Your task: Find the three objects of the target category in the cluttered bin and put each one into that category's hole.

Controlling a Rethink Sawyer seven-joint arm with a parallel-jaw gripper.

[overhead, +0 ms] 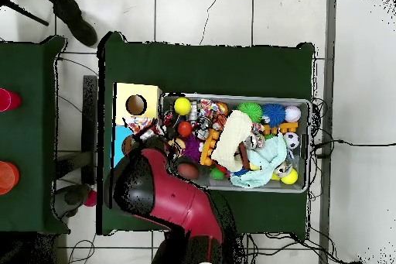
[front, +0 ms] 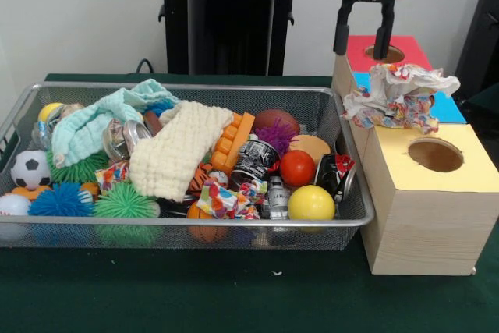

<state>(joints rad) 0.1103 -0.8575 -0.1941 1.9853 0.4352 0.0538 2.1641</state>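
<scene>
My gripper [front: 362, 37] hangs open and empty above the blue-topped box, its two black fingers [front: 341, 33] apart. One confetti-print cloth [front: 398, 95] lies crumpled on the blue-topped box [front: 451, 107], below and in front of the gripper; it also shows in the overhead view [overhead: 141, 127]. The wire-mesh bin [front: 195, 224] holds two more confetti cloths, one near the front middle [front: 222, 200] and one at the front left [front: 111, 173]. In the overhead view the red arm [overhead: 166, 195] hides the gripper.
A yellow-topped box [front: 460, 173] with a round hole [front: 435, 155] stands nearest the camera. The bin also holds a cream waffle cloth [front: 175, 150], a mint towel [front: 93, 122], balls, spiky toys, cans and orange blocks. The black pedestal [front: 226, 17] stands behind.
</scene>
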